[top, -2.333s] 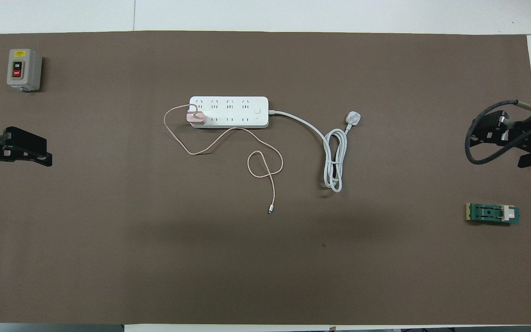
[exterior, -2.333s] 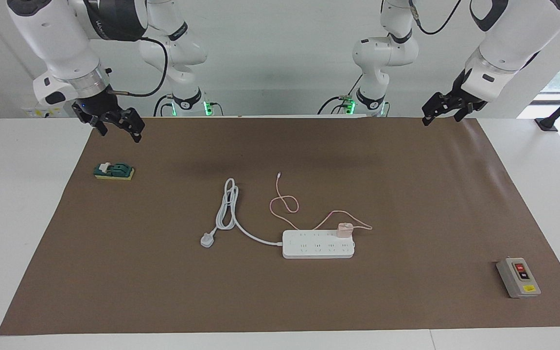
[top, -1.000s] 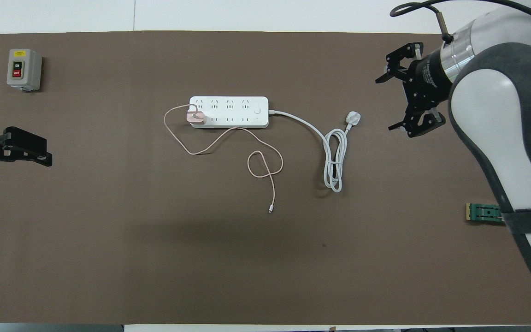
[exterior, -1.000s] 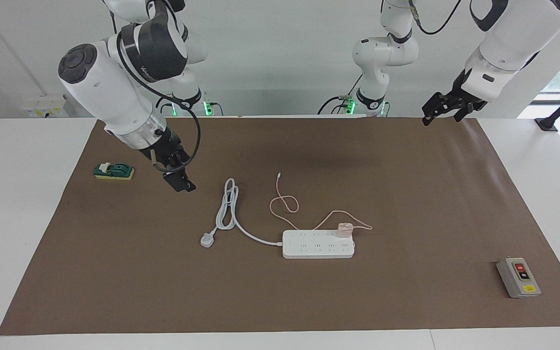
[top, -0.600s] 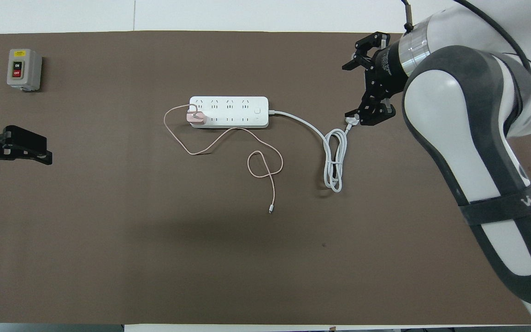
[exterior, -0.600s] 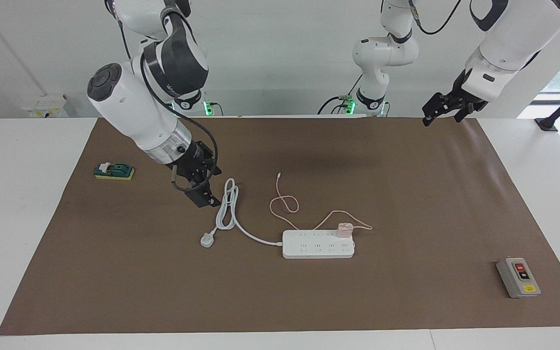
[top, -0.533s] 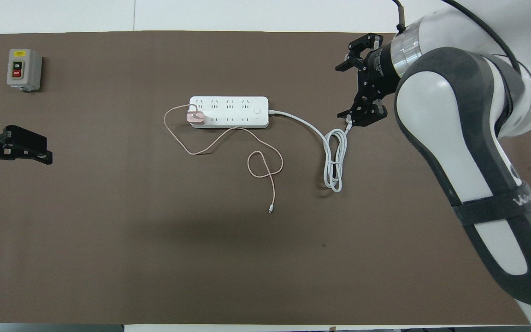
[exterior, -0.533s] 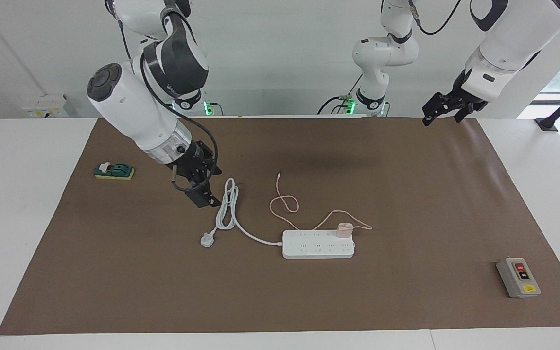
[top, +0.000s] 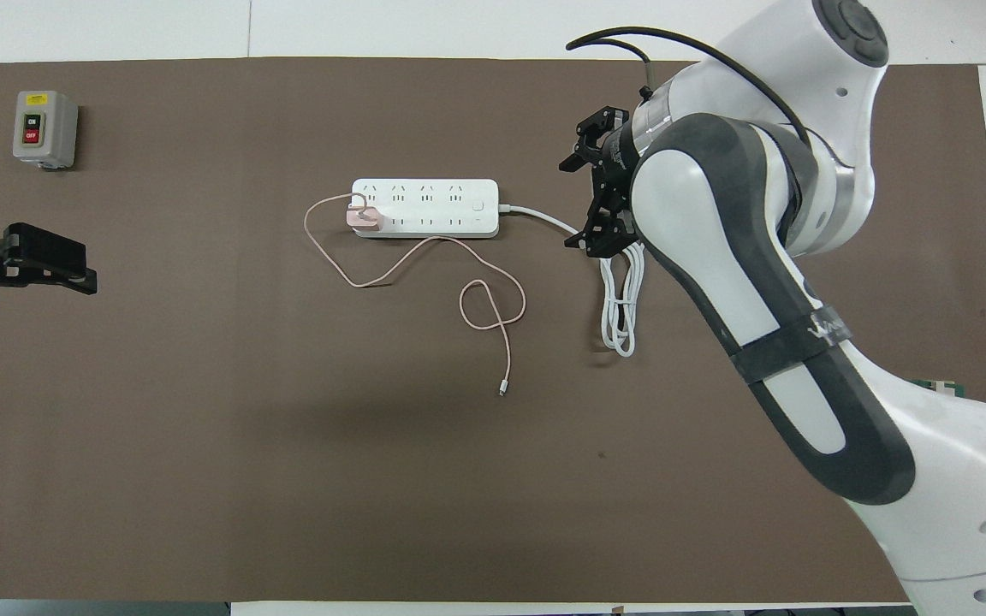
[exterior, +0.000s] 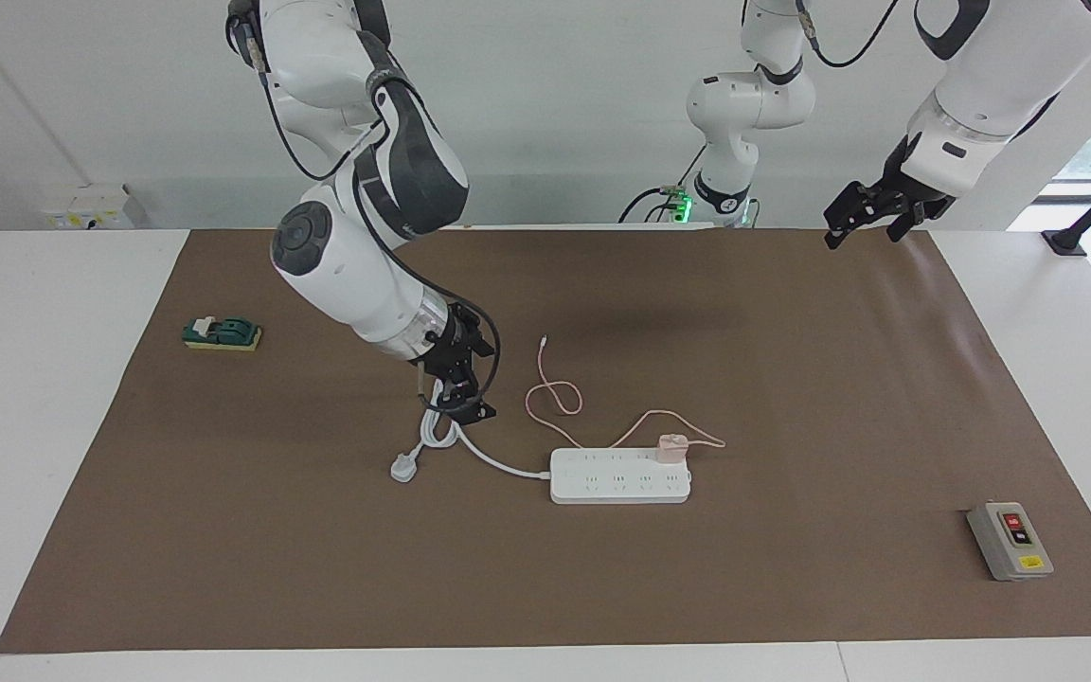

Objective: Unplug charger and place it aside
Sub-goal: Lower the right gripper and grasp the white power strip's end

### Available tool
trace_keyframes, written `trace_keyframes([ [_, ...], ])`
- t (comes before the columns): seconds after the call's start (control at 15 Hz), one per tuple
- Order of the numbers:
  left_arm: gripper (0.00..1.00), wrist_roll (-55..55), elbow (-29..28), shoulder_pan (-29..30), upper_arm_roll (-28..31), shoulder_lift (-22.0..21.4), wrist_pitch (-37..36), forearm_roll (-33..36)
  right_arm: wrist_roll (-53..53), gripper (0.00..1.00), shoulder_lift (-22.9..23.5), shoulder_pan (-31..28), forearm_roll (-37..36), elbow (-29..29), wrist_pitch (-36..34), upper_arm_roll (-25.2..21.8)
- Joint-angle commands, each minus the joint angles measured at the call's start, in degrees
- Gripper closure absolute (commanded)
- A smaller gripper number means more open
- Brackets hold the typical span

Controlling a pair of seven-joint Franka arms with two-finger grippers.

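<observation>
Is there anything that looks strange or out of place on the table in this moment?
Nothing stands out. The charger sits plugged into the power strip, its pink cable lying loosely looped beside it.

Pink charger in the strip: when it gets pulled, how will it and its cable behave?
The charger is a small cube, probably light and stiff. Its thin pink cable lies in loose loops, so it is likely floppy and will trail. The power strip lies loose on the mat and may lift or slide with the pull.
</observation>
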Motion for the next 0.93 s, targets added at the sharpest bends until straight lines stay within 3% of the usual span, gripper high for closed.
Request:
trace_keyframes([
  [0.0,0.00,0.9,-2.0,0.5,-0.3,-1.3,2.3,0.4,0.8,0.00,3.4,1.8,2.4,1.7,3.9,0.1],
  [0.2,0.00,0.9,-2.1,0.3,-0.3,-1.3,2.4,0.4,0.7,0.00,5.4,2.5,2.4,1.6,5.0,0.1],
  [0.47,0.00,0.9,-2.0,0.4,-0.3,-1.3,2.6,0.4,0.7,0.00,7.7,4.7,2.8,1.6,12.2,0.1],
  [0.73,0.00,1.0,-2.0,0.6,-0.3,-1.2,2.7,0.4,0.5,0.00,9.0,4.6,2.9,1.7,12.9,0.1],
  [0.87,0.00,1.0,-2.0,0.6,-0.3,-1.2,2.7,0.5,-0.3,0.00,10.9,4.7,2.3,4.6,11.7,0.1],
])
